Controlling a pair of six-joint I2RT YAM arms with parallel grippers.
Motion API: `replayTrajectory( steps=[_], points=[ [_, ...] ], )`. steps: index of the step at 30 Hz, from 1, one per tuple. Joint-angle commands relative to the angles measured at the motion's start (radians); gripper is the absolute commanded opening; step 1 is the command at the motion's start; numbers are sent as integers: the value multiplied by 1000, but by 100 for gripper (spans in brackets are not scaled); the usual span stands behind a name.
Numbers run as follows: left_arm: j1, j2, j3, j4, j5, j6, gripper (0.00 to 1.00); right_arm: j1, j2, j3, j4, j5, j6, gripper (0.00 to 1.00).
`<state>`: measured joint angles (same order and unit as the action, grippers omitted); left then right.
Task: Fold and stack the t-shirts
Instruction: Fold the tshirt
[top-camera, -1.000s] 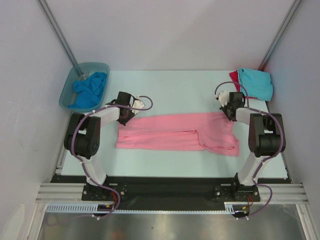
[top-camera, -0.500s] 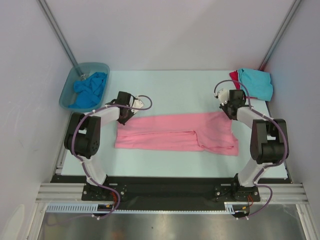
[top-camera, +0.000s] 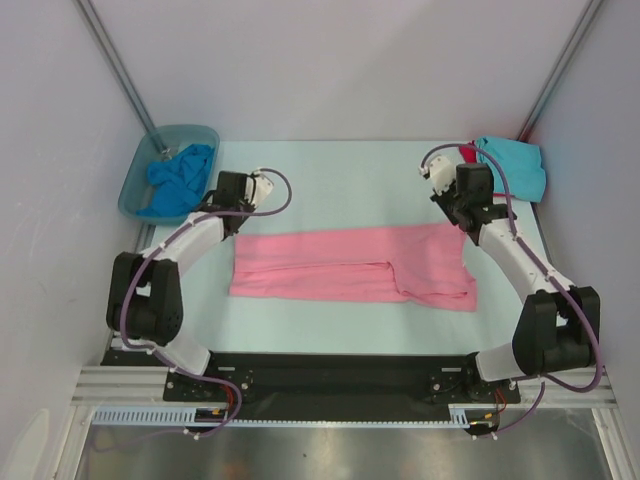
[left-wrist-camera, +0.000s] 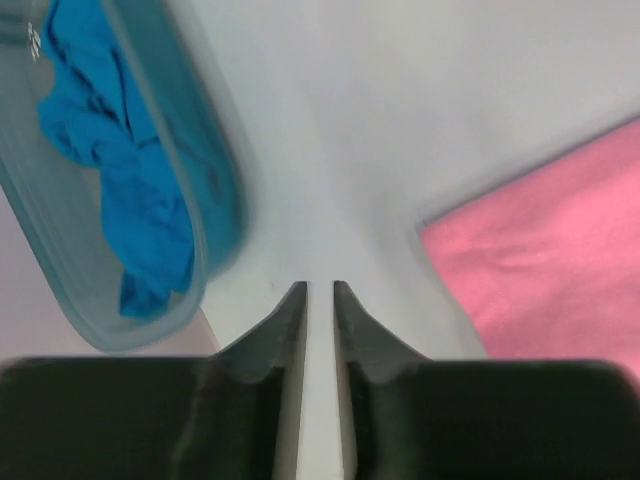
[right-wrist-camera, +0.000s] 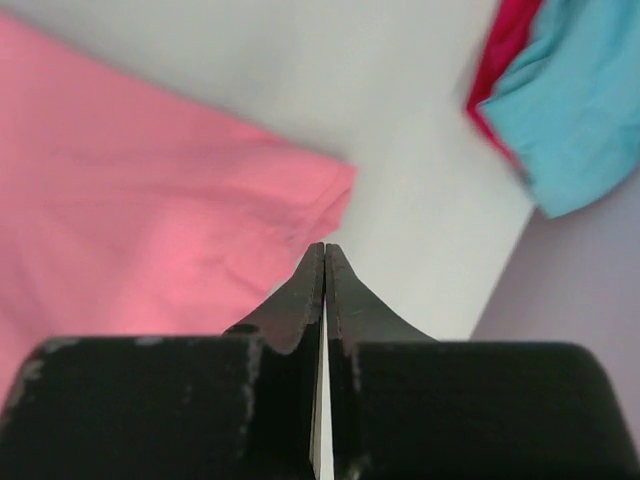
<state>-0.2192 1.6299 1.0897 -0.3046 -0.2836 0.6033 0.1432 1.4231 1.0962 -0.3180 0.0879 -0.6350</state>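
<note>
Beside the pink tee (top-camera: 350, 265), left tool (left-wrist-camera: 318, 289) slightly spread near the tub (top-camera: 134, 175), right tool (right-wrist-camera: 325, 250) pressed together, empty

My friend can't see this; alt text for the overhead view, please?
A folded pink t-shirt lies on a table; the left gripper and right gripper hover empty beyond its far edge. A blue t-shirt sits in a tub far left; turquoise t-shirt over red t-shirt, far right.
</note>
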Motion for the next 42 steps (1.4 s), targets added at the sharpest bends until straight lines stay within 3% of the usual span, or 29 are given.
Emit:
replayTrajectory(
  steps=[1, 2, 8, 16, 36, 42],
  points=[
    [7, -157, -34, 9, 15, -16, 17, 30, -30, -88, -98, -33, 26, 0],
    [6, -182, -57, 1, 20, -20, 0, 36, -50, -138, -84, -31, 26, 0],
    [7, -367, -158, -74, 121, -7, 0, 50, -69, -226, -101, -62, 29, 0],
    [7, -507, -298, -79, 127, -14, 0, 49, -52, -282, -115, -74, 11, 0],
    [6, -532, -320, -85, 143, -34, 0, 7, 191, -272, -24, 6, -25, 0],
    [6, -532, -318, -85, 138, -40, 0, -37, 361, -190, 46, 38, -51, 0]
  ],
)
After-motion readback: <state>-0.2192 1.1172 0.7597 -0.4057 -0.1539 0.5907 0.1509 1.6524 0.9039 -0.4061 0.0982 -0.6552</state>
